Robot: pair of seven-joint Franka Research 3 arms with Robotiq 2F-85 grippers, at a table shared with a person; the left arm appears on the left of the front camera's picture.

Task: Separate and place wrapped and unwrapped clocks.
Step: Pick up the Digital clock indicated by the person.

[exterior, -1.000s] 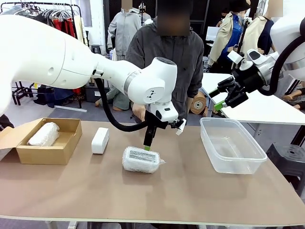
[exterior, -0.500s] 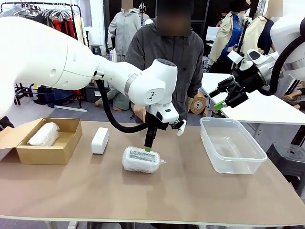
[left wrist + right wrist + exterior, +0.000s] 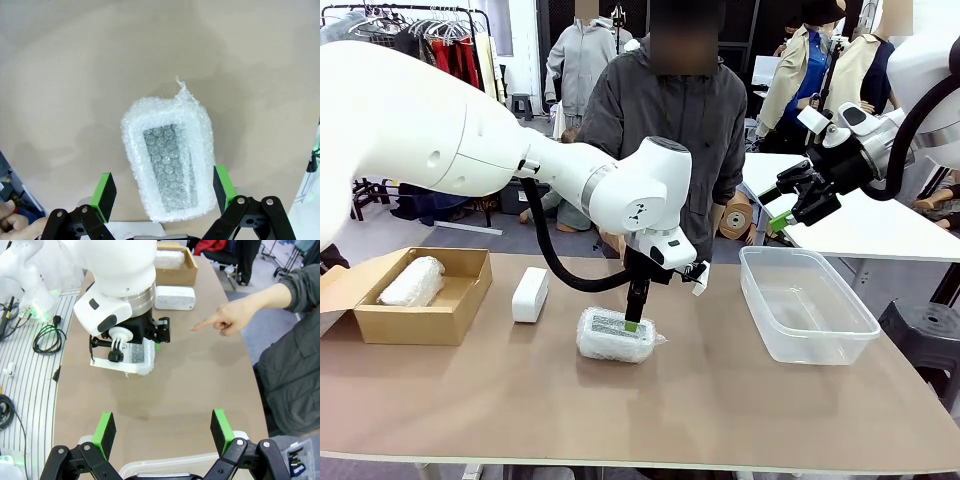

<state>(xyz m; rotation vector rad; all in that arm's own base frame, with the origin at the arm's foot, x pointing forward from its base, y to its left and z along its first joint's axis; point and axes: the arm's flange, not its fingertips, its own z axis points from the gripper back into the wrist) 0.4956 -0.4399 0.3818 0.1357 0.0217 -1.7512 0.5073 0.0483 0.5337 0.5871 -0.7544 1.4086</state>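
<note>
Box (image 3: 412, 325) left, bare clock (image 3: 530, 294) beside, wrapped clock (image 3: 614, 337) centre, tub (image 3: 804, 303) right.

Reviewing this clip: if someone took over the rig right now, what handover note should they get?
Left gripper: open, pads either side of the wrapped clock at mid-table, not closed on it.
Right gripper: open, empty, held high beside the clear tub.
Things: second wrapped clock lies in the cardboard box; bare clock stands on the table between the box and the mid-table clock; the tub holds no clock.
Person's hand points over the table.
Done: one wrapped clock boxed.
Left: grip the mid-table clock, probably for the box; the bare clock likely goes in the tub.
</note>
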